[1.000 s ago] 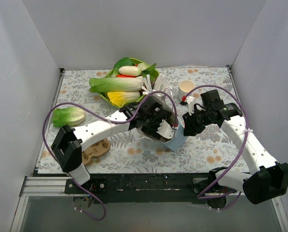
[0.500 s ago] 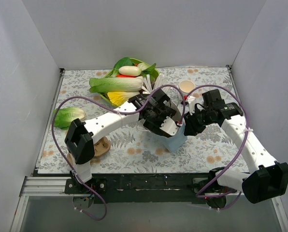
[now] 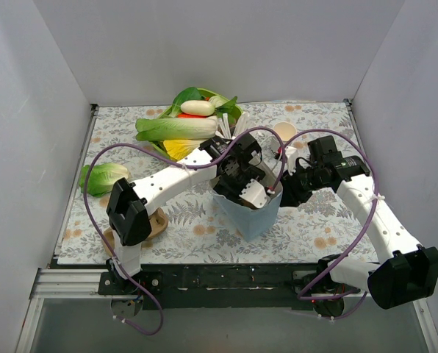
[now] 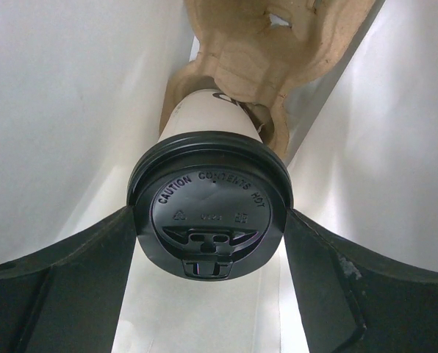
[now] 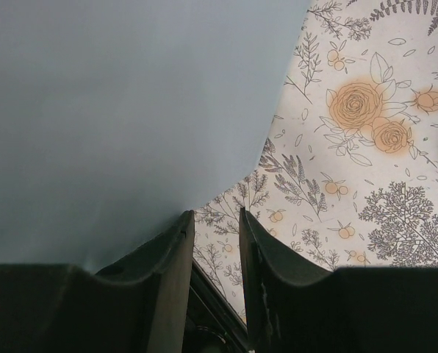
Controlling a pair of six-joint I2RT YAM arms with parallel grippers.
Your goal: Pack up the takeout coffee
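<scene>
The takeout coffee (image 4: 210, 213), a cream paper cup under a black lid, hangs inside a pale paper bag (image 3: 252, 218). My left gripper (image 4: 210, 220) is shut on it, one finger on each side of the lid. The cup's base rests in a brown cardboard carrier (image 4: 270, 51) at the bag's bottom. In the top view my left gripper (image 3: 245, 190) dips into the upright bag's mouth and the cup is hidden. My right gripper (image 3: 285, 193) is at the bag's right side. Its jaws (image 5: 215, 217) stand narrowly apart with only tablecloth showing between them, and the left finger lies against the bag's wall (image 5: 116, 125).
A green bowl of vegetables (image 3: 193, 125) stands at the back, with straws (image 3: 237, 131) beside it. An uncovered paper cup (image 3: 284, 132) stands behind the right arm. A lettuce head (image 3: 101, 178) lies at the left, and a second cardboard carrier (image 3: 151, 223) near the left arm.
The bag has gone from leaning over to standing upright. My left gripper turned a little but stayed in its mouth. The right gripper has stayed at the bag's side.
</scene>
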